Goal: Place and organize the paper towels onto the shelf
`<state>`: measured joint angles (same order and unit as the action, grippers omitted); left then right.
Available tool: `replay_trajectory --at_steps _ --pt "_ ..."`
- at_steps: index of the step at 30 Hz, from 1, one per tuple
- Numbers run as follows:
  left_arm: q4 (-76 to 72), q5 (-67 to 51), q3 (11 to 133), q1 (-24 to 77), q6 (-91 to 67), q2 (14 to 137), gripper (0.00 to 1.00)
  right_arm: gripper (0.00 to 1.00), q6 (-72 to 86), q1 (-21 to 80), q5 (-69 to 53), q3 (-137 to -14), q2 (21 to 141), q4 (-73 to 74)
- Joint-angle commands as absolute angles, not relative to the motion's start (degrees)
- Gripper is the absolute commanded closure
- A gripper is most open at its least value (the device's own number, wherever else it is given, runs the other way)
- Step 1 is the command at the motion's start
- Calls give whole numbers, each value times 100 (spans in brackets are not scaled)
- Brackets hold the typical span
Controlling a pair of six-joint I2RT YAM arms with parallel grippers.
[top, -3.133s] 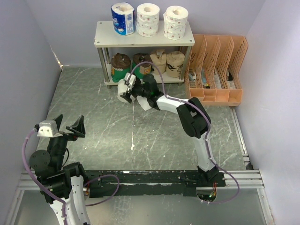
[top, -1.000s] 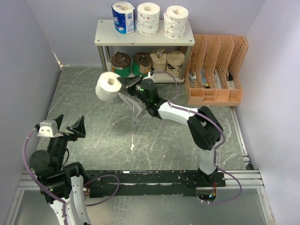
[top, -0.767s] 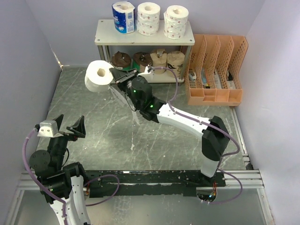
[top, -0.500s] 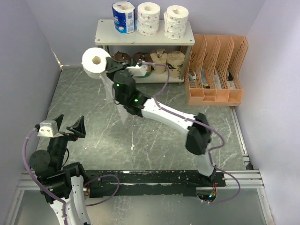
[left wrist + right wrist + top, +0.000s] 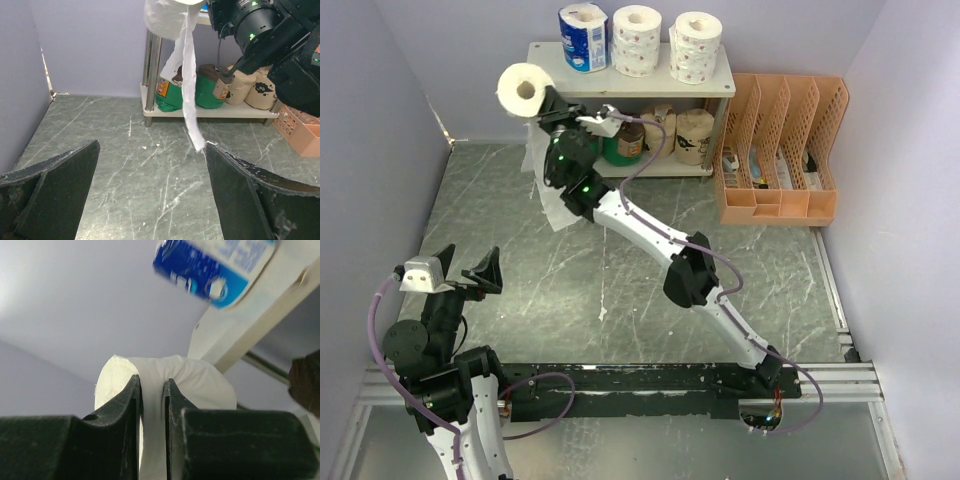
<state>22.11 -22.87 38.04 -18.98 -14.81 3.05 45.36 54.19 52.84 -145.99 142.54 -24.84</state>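
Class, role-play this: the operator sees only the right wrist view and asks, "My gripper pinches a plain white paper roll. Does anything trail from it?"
Observer: Yes, a loose sheet hangs from the plain white paper roll toward the floor.
Operator: What is on the shelf's top board?
Observer: The pale wooden shelf carries a blue-white wrapped roll and two white patterned rolls.
Operator: And the other arm?
Observer: The left gripper is open, near-left, holding nothing.
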Motion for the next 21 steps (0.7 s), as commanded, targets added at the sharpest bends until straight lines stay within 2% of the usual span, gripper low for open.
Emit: replay_trajectory --at_steps 1,11,21 --pt "2101 -2222 3858 -1951 -1460 286 1 100 5036 5042 5111 -14776 13885 -3035" --pt "2109 -2223 3866 -1957 -1450 297 1 100 5831 4379 4679 -15149 14026 -2982" --pt "2101 -2238 3858 -1981 -1450 311 1 100 5904 4245 4385 -15240 14211 -3090"
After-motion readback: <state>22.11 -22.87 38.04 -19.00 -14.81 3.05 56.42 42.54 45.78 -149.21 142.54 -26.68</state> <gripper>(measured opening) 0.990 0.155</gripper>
